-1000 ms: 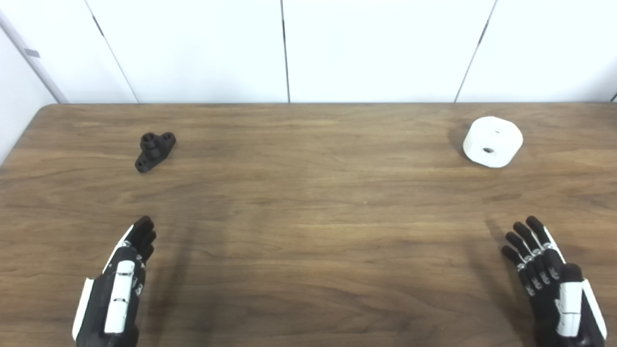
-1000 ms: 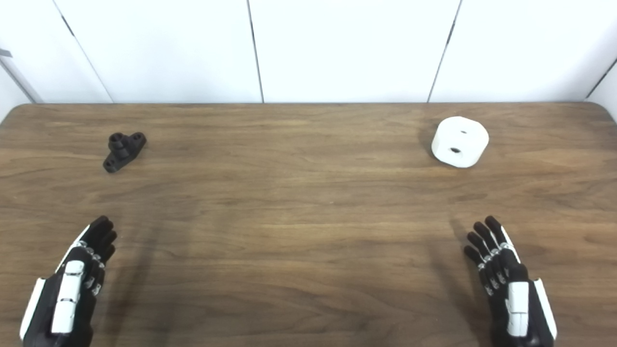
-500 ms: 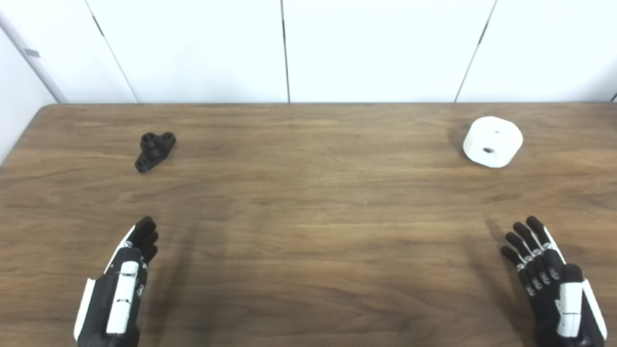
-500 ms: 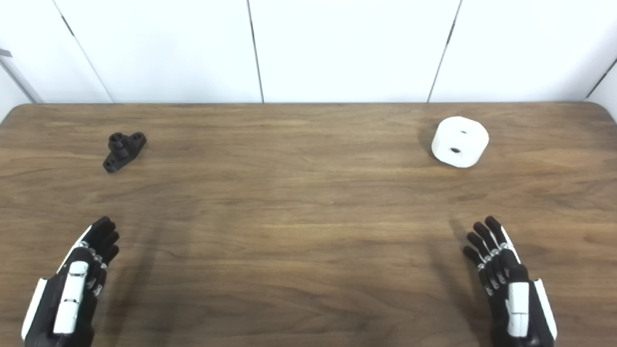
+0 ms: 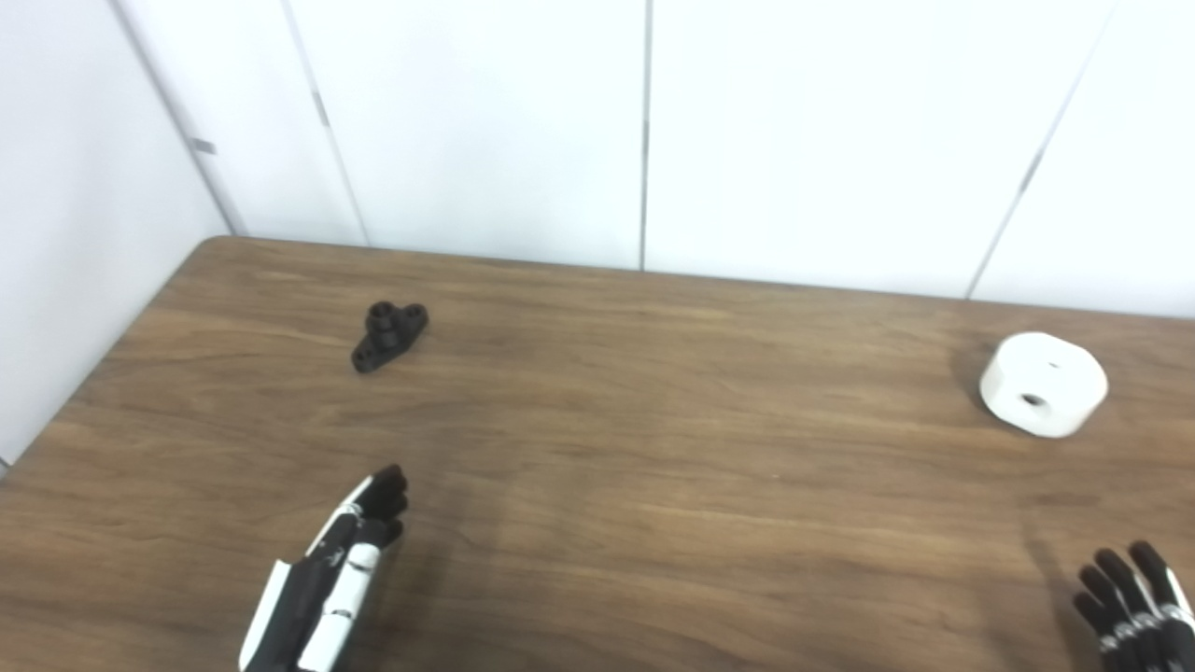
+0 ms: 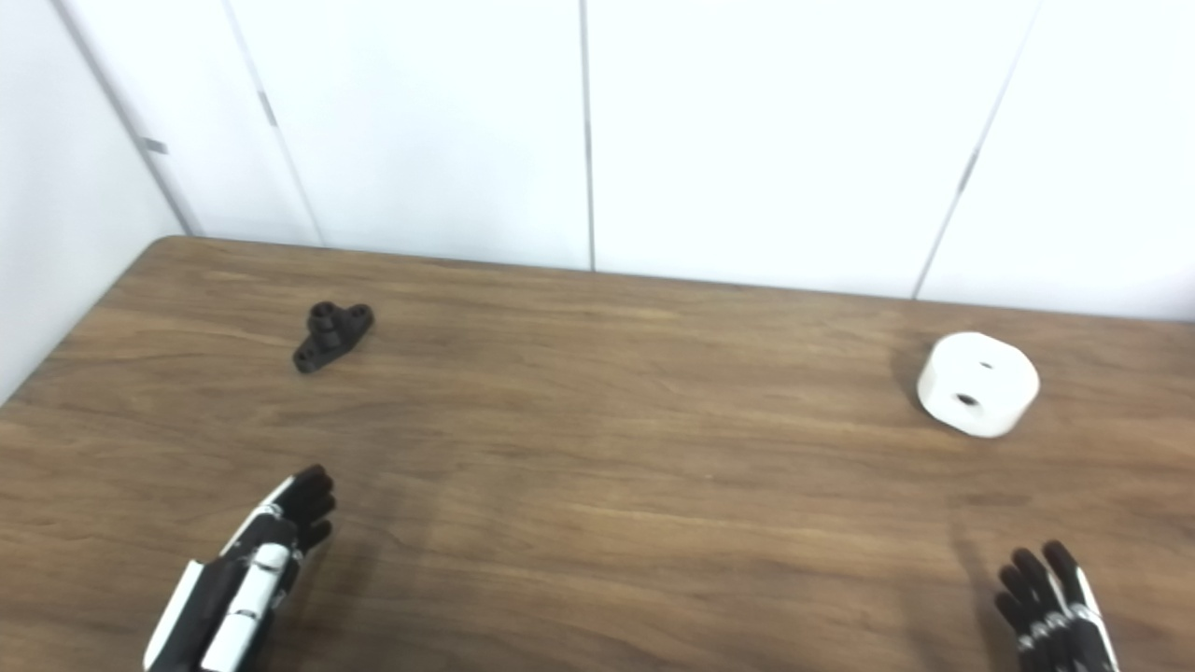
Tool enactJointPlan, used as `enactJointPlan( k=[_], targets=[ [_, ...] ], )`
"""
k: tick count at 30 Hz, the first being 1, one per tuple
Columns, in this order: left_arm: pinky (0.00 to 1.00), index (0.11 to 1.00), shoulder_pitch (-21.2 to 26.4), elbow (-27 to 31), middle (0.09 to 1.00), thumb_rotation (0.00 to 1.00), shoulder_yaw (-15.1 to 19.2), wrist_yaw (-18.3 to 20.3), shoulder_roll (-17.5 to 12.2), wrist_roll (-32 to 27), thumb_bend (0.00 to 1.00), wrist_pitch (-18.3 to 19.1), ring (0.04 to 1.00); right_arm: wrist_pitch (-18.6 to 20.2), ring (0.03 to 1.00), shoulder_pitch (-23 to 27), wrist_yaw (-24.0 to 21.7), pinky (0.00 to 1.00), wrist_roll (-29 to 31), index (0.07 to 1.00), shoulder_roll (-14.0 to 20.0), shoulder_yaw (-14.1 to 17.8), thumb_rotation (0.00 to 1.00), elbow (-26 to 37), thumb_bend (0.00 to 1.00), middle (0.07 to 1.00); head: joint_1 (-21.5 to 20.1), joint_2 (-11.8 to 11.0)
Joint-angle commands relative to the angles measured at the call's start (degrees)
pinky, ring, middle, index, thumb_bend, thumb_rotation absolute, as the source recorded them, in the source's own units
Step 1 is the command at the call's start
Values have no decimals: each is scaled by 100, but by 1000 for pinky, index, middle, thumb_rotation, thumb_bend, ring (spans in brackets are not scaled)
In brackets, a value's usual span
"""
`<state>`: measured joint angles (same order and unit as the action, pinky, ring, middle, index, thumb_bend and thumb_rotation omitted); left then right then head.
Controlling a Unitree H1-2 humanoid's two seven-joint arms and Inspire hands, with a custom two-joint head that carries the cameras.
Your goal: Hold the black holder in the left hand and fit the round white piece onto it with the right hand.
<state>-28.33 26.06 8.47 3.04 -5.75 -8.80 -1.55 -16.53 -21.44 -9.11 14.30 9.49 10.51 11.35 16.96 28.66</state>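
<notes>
Both robot hands, left [image 6: 245, 569] & right [image 6: 1055, 611], spread, empty; right eye view shows more.

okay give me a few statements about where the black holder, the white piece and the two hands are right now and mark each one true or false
1. The black holder lies on the table, untouched. True.
2. The left hand grips the holder. False: it is open, short of the holder, holding nothing.
3. The white piece sits on the table's right side, far from the holder. True.
4. The white piece is already fitted on the holder. False: they lie apart at opposite sides.
5. The right hand touches the white piece. False: it is near the bottom edge, fingers spread, well short of it.
</notes>
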Motion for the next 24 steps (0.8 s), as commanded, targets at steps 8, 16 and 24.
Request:
enactJointPlan(
  k=[8, 16, 24],
  targets=[
    [893, 864, 56, -28, 887, 613, -138, -147, 200, 127, 342, -362, 902, -48, 962, 87, 46, 977, 13, 985, 178, 185, 1000, -406, 677, 959, 188, -146],
    [862, 853, 63, -34, 874, 589, -153, -231, 167, 217, 389, -364, 886, -64, 979, 96, 16, 1000, 7, 995, 178, 152, 1000, -426, 662, 975, 7, -139],
    [816, 851, 124, 171, 867, 321, -79, -463, 71, 865, 450, -210, 860, -97, 980, 123, 32, 996, -68, 1000, 151, 138, 1000, -448, 684, 975, -119, -150]
  ],
)
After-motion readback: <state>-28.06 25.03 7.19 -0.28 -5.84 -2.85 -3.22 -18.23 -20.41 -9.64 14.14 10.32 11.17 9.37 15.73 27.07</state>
